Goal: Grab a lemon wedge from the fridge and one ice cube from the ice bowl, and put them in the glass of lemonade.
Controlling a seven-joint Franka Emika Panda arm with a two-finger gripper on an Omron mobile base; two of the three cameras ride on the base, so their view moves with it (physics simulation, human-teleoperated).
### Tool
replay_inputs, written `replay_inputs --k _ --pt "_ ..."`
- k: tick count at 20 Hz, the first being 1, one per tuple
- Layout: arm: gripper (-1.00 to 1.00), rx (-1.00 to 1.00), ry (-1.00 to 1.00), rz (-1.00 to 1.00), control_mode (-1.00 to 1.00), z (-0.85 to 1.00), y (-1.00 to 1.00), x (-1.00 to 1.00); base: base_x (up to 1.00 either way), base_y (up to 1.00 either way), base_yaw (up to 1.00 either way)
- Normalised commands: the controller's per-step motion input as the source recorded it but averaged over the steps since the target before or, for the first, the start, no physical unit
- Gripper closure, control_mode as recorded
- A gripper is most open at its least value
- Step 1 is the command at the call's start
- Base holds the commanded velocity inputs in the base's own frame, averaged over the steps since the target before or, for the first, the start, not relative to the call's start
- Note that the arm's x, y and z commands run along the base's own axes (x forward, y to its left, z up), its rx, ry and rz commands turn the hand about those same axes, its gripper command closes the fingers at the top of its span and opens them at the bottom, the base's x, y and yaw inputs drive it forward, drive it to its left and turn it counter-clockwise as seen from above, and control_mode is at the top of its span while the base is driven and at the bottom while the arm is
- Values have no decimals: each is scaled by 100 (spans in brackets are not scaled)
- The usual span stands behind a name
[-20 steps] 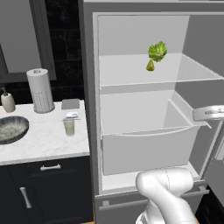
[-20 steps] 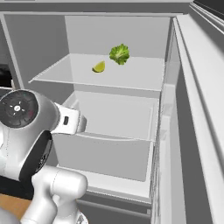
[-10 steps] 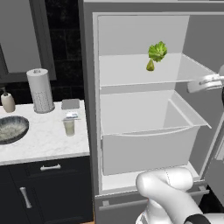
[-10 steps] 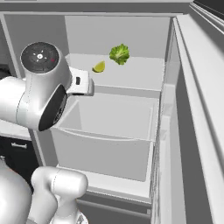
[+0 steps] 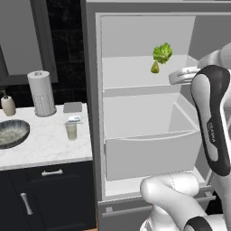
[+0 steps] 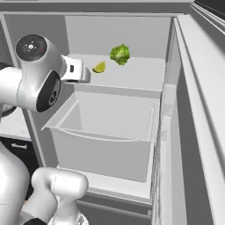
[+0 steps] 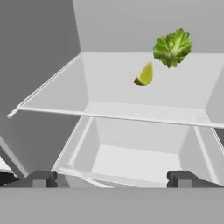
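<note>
Gripper wide open, empty, at fridge front; lemon wedge mid-shelf, leafy vegetable just beside it toward back. Open drawer below shelf edge.

Arm is glossy white with dark grey joint bands, tiny lettering at right. Round dark cap upper left, and the fingertips are small dark blocks.
</note>
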Motion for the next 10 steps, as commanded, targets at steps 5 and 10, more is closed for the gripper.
replay_inputs --k 5,10 --pt "-100 -4 8 -15 -100 1 26 66 0 0 0" --pt "-100 0 3 -6 -100 -1 -6 69 0 0 0"
